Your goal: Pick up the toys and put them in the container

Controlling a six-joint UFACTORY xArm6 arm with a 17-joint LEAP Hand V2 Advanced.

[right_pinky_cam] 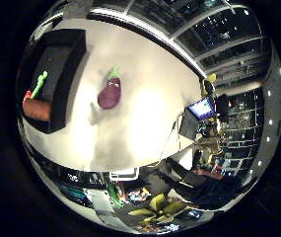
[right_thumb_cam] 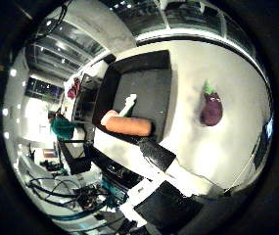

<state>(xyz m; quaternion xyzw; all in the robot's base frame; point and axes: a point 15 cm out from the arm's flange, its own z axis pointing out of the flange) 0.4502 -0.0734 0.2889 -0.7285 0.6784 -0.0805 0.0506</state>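
Purple eggplant toy [right_pinky_cam: 109, 94] lying on the white tabletop [right_pinky_cam: 145, 123], orange carrot toy [right_thumb_cam: 127, 126] sitting inside the black container [right_thumb_cam: 144, 93], robot hand [right_thumb_cam: 156, 155] showing partly, holding nothing.

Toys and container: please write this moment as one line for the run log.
hand: above table, holds nothing | carrot: in black container | eggplant: on white table, outside container | status: eggplant not yet picked
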